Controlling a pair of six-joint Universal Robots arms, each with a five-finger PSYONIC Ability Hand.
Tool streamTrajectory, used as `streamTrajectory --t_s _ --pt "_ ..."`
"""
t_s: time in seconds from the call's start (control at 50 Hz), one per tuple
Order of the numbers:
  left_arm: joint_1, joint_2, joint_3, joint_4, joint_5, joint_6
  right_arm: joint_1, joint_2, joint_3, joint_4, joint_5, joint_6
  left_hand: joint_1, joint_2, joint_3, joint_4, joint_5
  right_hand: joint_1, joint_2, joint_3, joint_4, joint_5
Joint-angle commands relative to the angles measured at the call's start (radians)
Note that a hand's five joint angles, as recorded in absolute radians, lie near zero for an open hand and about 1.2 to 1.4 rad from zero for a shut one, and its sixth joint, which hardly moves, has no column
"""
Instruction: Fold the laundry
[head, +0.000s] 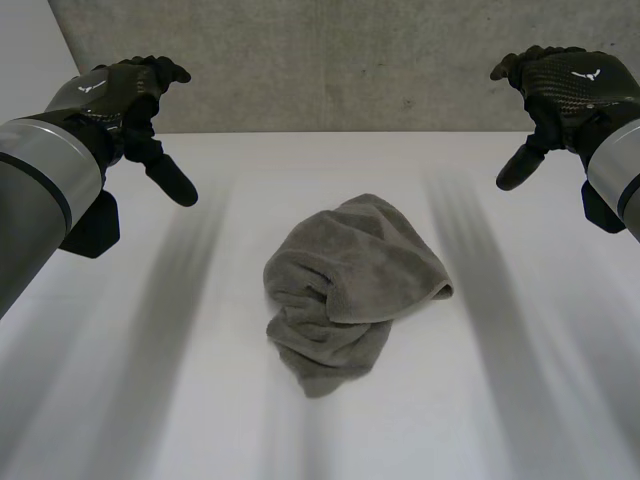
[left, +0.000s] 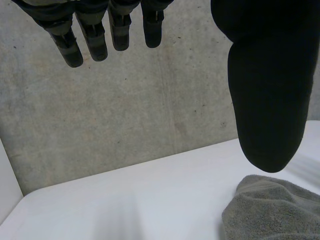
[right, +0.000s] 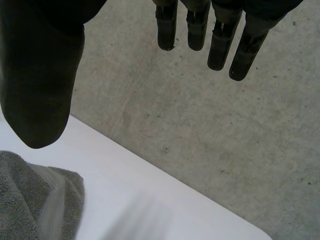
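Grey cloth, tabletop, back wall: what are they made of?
Cloth: looks like terry towelling, matte, with a fuzzy looped pile. Table: smooth white, likely laminate or painted board; can't tell which. Wall: probably bare concrete, going by its mottled, pitted grey surface.

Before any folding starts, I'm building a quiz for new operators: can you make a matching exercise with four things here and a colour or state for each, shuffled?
Things:
1 towel
2 left hand
3 table
4 wall

Descriptions:
A white, flat
B open, raised above the table, holding nothing
C bare grey concrete
D grey, crumpled in a heap

Pairs: 1-D, 2-B, 3-A, 4-C
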Motion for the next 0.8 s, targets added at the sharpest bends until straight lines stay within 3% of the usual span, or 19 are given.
streamTrajectory --t_s 0.02,0.2,0.24,0.36,0.46,0.62,0.8 --pt "0.001 0.0 -0.007 0.004 0.001 0.001 0.001 0.006 0.002 -0.031 -0.028 -0.064 0.004 0.01 0.009 0.012 -0.033 -0.057 -0.081 -0.068 -0.094 -0.07" --pt "0.001 -0.05 -0.116 0.014 0.005 -0.011 0.041 0.13 0.008 0.071 -0.076 -0.462 0.104 0.11 0.109 0.112 0.067 -0.057 -0.081 -0.068 -0.094 -0.07" --pt "0.0 -0.07 -0.148 0.018 0.003 -0.016 0.063 0.148 0.009 0.085 -0.074 -0.487 0.104 0.11 0.109 0.112 0.067 -0.057 -0.081 -0.068 -0.094 -0.07" --pt "-0.013 -0.163 -0.269 0.089 0.001 -0.043 0.096 0.204 0.015 0.087 -0.096 -0.454 0.095 0.101 0.1 0.103 0.058 -0.057 -0.081 -0.068 -0.094 -0.07" --pt "-0.036 -0.237 -0.315 0.179 0.003 -0.094 0.155 0.316 0.019 0.028 -0.184 -0.322 0.092 0.098 0.097 0.1 0.055 -0.057 -0.081 -0.068 -0.094 -0.07" --pt "-0.103 -0.363 -0.302 0.228 0.005 -0.143 0.192 0.441 0.011 -0.041 -0.183 -0.219 0.083 0.09 0.089 0.091 0.046 -0.057 -0.081 -0.068 -0.094 -0.07" --pt "-0.171 -0.446 -0.234 0.269 0.001 -0.163 0.201 0.492 0.015 -0.117 -0.174 -0.142 0.083 0.09 0.089 0.091 0.046 0.065 0.04 0.054 0.028 0.051"
